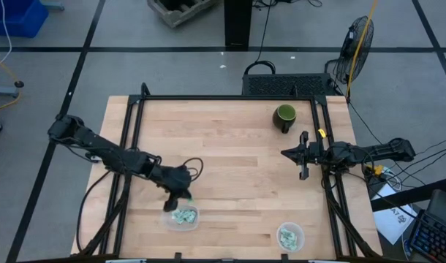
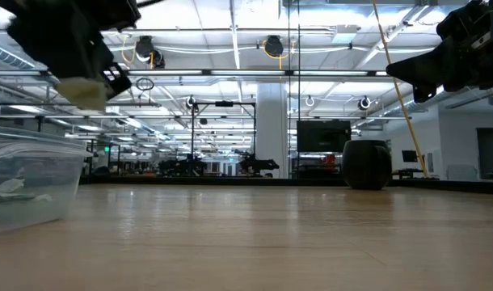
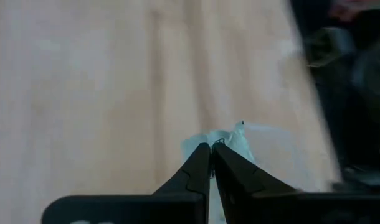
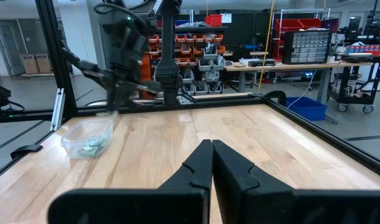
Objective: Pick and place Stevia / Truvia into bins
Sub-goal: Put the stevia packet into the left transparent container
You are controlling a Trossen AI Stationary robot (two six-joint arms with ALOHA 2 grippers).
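Two clear bins are seen on the table (image 1: pixel 230 183): a rounded-rectangular tub (image 1: pixel 180 217) near the front left and a round tub (image 1: pixel 289 236) near the front right, each already holding pale green and white sachets. No loose sachets are visible on the bare wood. The left gripper (image 1: pixel 180 197) is held just above the rectangular tub, and its fingers are closed on a sachet (image 3: pixel 230 142), whose pale corner is seen poking out past the fingertips in the left wrist view; in the low view the same packet (image 2: pixel 83 93) is shown hanging under the gripper, above the tub's far, right-hand rim. The step in hand is judged to be the release into this tub. The chief risk is that the sachet is let go while it sits close to the rim, so that so light a packet could land on the edge or flutter onto the table beside it. A further risk is that the thin paper may cling to one finger pad when the fingers part. If the gripper is lowered too far, the light tub could be nudged or tipped. The right gripper (image 1: pixel 302 154) is parked with fingers together near the right edge, just short of the dark green mug (image 1: pixel 284 115).
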